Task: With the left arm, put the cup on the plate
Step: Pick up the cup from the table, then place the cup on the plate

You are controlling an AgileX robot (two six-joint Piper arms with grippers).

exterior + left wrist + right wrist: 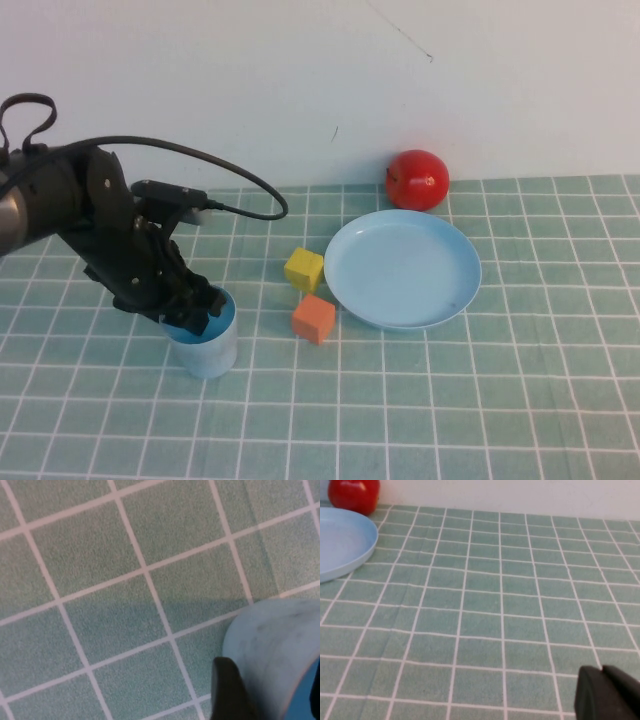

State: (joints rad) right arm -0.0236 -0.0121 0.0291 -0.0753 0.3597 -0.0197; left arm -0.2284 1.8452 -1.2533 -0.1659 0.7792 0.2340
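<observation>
Cup not yet on plate.
Left end effector [197, 310] open astride small light-blue plastic cup [208, 345], left of round light-blue plate [400, 268]; right end effector [607, 695] parked, closed, empty.

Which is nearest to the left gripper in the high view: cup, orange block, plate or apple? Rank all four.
Left gripper, at the cup's rim:
1. Cup, directly under it, near left.
2. Orange block, to its right.
3. Plate, past the blocks, centre-right.
4. Apple, by the back wall.

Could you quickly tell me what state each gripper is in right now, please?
Left gripper: at the cup rim, one finger inside; still partly open, closing.
Right gripper: raised over the table, fingers closed, empty.
</observation>
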